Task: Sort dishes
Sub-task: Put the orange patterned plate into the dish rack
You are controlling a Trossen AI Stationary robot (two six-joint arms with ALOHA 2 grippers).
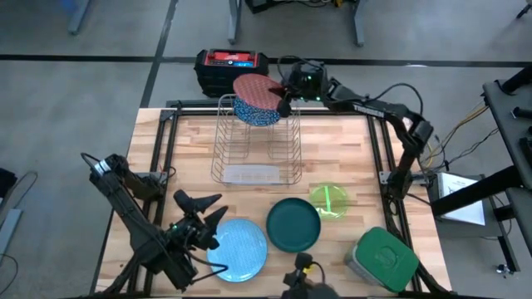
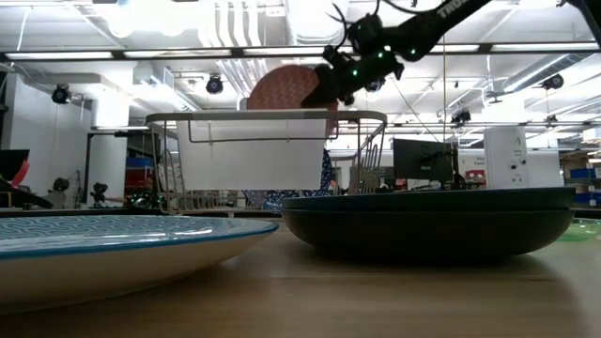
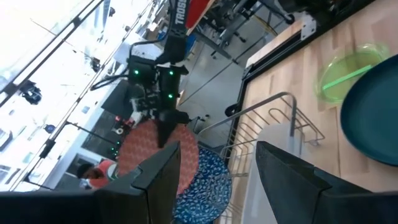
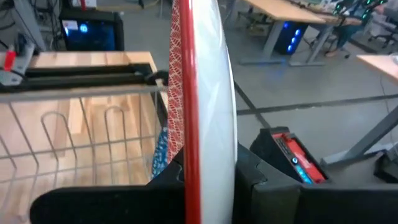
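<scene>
Dishes numbered five in plain sight: a red-patterned plate (image 1: 256, 88), a blue-speckled plate (image 1: 258, 111), a light blue plate (image 1: 240, 250), a dark green plate (image 1: 293, 224) and one translucent neon-green bowl (image 1: 331, 201). A pale box-like holder (image 1: 252, 174) also hung upright at the near end of the silver wire rack (image 1: 223, 149), up at its rim.

The rack was the one open container. The blue-speckled plate stood on edge at the rack's far end, and the red-patterned plate was held just over it, also on edge, at the rack's far rim. The right gripper (image 1: 287, 93) clamped that red-patterned plate by its rim, and the right wrist view showed the plate's edge (image 4: 198, 112) wedged between the two dark fingers (image 4: 261, 174). In the low view the same plate (image 2: 286, 91) sat above the rack's top wire (image 2: 268, 115).

The other three dishes rested on the wooden table (image 1: 191, 141), outside the rack: the light blue plate near the front, the dark green plate just beside it, and the neon-green bowl touching or slightly overlapping the green plate's far right edge. A grey container with a green lid (image 1: 384, 257) stood closed at the front right corner.

The left gripper (image 1: 199, 212) hovered beside the light blue plate, its fingers spread apart and empty.
</scene>
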